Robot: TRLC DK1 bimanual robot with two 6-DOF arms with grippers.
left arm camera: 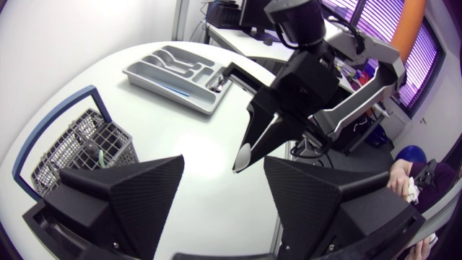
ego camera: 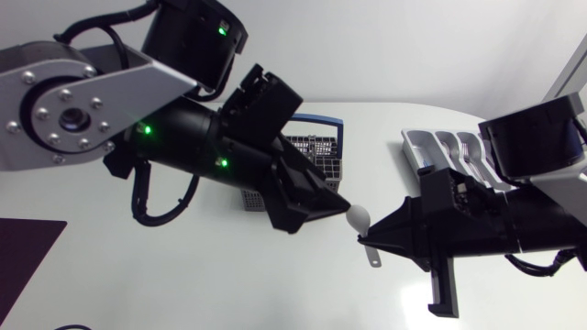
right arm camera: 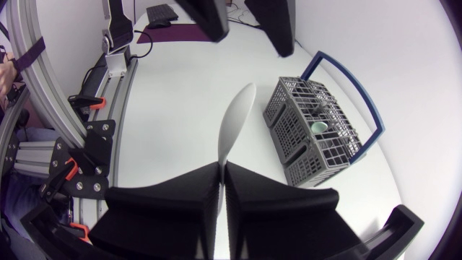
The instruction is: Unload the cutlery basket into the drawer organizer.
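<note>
**Right wrist view: spoon clamped by one arm, the other close alongside**

Right wrist view: my right gripper (right arm camera: 221,170) is clenched on the handle of a pale spoon (right arm camera: 234,119), whose bowl points away from the fingers. In the head view the spoon hangs in the air above the desk (ego camera: 183,275), between the cutlery basket (right arm camera: 292,126) and the drawer organizer (left arm camera: 167,92), touching neither. My left gripper (ego camera: 337,203) stands released, jaws spread wide and holding nothing. Its tips are just beside the spoon's bowl (whether they touch it, I cannot tell).

Hazards, as I judge them:

- **Knock.** The two grippers are very near each other. If I swing the right arm toward the organizer before the left one clears, a wedge finger may strike the bowl.
- **Pivot.** The hold is on the handle alone, with most of the spoon standing free. A light bump could turn it between the fingers or pull it out, dropping it to the desk.
- **Misplacement.** The organizer's compartments are narrow and shaped. If I release the spoon from too high or at an angle, it could land across a divider.
- **Blind spot.** In the head view my left arm covers much of the basket, so I check its remaining contents in the wrist views.
</note>
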